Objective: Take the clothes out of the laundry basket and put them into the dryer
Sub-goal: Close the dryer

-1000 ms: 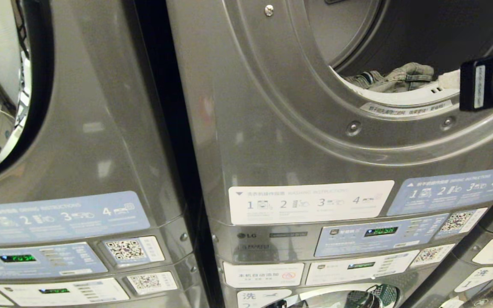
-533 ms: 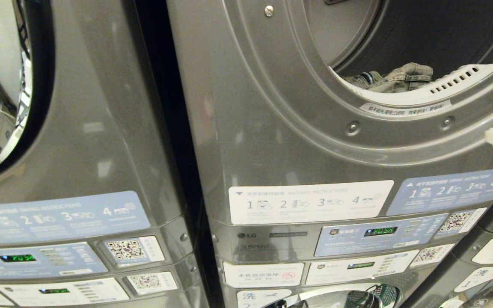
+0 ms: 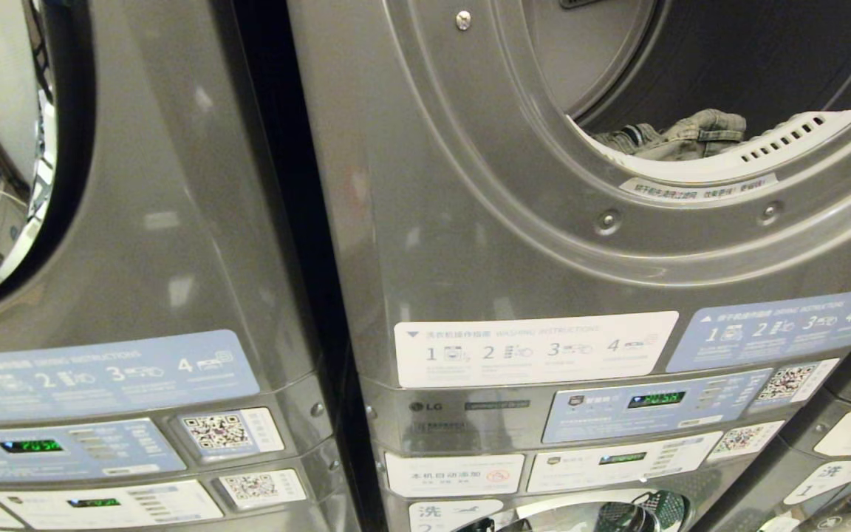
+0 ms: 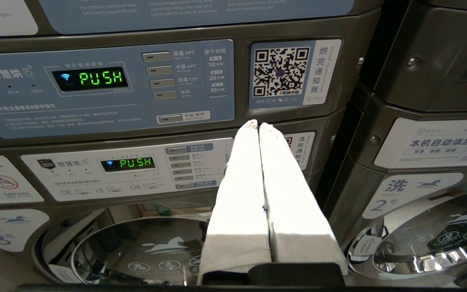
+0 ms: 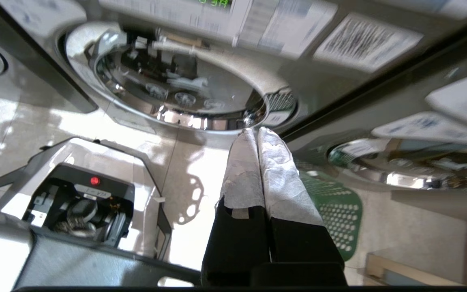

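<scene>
"PUSH" on dryer display (image 4: 103,78); "LG" on control panel (image 3: 425,406)

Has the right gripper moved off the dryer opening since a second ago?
Yes. It has dropped away from the dryer opening and out of the head view; the right gripper now points down toward the floor, empty.

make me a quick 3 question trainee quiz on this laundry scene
1. True or false: the dryer drum is empty.
2. What word glows on the display?
3. The right gripper is: A open, B shut and empty, C shut on cloth.

Key:
1. False: clothes lie inside it.
2. PUSH.
3. B: its fingers meet with nothing between them, pointing down toward the green basket.
</scene>
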Controlling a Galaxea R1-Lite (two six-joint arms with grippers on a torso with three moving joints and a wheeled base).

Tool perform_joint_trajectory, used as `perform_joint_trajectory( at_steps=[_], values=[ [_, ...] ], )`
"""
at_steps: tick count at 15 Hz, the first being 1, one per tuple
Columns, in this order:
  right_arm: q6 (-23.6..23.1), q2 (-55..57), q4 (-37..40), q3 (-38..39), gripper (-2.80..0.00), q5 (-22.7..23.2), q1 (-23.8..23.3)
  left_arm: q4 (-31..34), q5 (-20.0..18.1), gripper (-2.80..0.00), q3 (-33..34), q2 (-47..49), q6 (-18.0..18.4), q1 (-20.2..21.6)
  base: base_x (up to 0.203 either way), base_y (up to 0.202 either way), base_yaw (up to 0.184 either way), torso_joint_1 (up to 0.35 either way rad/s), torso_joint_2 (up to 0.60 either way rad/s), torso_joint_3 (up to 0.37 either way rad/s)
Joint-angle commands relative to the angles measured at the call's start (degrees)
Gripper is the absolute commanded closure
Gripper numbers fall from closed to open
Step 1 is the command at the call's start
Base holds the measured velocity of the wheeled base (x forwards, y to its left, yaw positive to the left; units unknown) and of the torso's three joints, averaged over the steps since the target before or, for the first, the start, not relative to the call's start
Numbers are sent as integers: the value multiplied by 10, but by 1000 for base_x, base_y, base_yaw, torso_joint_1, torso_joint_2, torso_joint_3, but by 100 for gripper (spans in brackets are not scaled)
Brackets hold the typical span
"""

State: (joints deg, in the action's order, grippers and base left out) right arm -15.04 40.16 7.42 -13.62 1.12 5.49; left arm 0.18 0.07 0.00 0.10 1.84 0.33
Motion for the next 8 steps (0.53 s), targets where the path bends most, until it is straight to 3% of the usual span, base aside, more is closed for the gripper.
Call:
perform_joint_trajectory(
  at_steps=[1,4,8],
  values=[
    [-4,-109,-33,112,0,9,-21,0,0,0,1,0,0,0,0,0,0,0,0,0],
    [5,-236,-22,121,0,28,-76,0,0,0,1,0,0,0,0,0,0,0,0,0],
    [27,-356,-25,117,0,30,-67,0,0,0,1,0,0,0,0,0,0,0,0,0]
  ],
)
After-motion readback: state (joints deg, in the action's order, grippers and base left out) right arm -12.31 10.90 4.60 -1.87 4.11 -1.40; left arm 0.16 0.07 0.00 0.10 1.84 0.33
